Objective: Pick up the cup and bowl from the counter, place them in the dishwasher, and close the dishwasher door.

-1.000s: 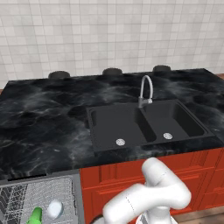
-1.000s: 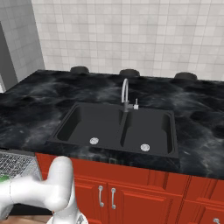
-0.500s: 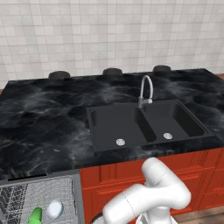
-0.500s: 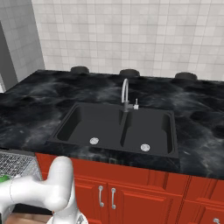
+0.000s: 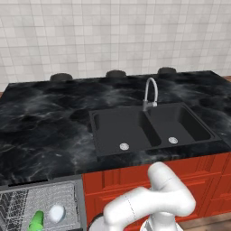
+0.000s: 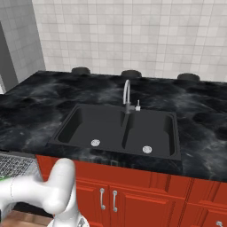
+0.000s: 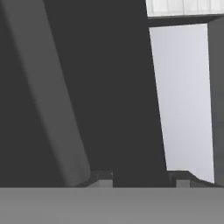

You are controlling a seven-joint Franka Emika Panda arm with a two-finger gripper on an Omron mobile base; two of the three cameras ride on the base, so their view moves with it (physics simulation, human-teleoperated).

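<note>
Green cup [image 5: 36,220] and white bowl [image 5: 56,213] already lie side by side on the wire rack [image 5: 40,205] of the dishwasher [image 5: 77,198], which sits under the desk [image 5: 45,131] to the left of the sink [image 5: 151,128], so by my reading the step in hand is closing the door. In the hand view the claw [image 7: 142,178] points at a dark flat surface that is probably the door [image 7: 109,87], with a paler grey panel off to one side; its two fingertips [image 7: 101,178] stand apart with nothing between them, so the claw is open and holds nothing. The arm reaches down and left from the sink, low in front of the red cabinets [image 6: 146,195]. To do this well, I would keep the fingers flat against the door's outer face near its free edge, push along the hinge's arc and not straight in, and move slowly enough that the rack with the cup and bowl is fully inside before the door meets it. Whether the fingers touch the door yet, I cannot tell.
</note>
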